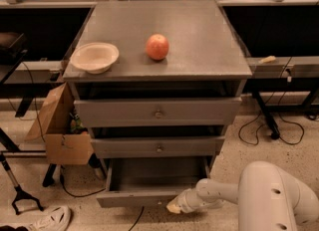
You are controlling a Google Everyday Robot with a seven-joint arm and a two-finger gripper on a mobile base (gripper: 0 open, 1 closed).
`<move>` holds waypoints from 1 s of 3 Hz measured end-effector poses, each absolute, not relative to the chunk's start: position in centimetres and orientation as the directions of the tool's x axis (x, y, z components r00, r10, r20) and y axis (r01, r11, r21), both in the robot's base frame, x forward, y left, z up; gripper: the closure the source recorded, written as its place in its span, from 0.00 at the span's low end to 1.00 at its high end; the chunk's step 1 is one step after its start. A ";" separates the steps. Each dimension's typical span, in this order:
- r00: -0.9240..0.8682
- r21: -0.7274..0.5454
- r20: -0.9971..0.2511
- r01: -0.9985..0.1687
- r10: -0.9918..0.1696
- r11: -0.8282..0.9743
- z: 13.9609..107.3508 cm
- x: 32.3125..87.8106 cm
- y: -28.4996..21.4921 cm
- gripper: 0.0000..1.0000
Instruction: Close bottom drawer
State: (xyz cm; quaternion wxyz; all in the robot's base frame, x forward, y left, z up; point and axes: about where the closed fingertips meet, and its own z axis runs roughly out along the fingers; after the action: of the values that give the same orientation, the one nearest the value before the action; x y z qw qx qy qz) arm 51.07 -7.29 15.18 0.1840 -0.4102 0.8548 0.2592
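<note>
Bottom drawer [130, 198] sits pulled out; hand [174, 206] low at its front panel, right of ctr. Grip: empty.

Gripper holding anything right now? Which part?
No, nothing. The gripper sits at the front edge of the open bottom drawer, right of its middle; no clear grasp shows.

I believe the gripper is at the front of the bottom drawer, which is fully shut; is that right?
Not quite: the camera view shows the bottom drawer pulled open, its inside visible. The gripper is indeed at its front panel.
</note>
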 end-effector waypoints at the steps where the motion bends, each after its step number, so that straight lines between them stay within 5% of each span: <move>1: -0.590 0.274 -0.531 -0.799 -0.608 0.536 15.3 52.2 -6.7 0.36; 2: -0.586 0.257 -0.535 -0.799 -0.609 0.543 15.5 53.3 -6.3 0.13; 3: -0.583 0.242 -0.538 -0.799 -0.609 0.551 15.7 54.1 -6.2 0.00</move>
State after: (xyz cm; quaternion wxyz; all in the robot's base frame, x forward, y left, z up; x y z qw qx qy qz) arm 54.10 -6.21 15.67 0.2003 -0.4103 0.8575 0.2370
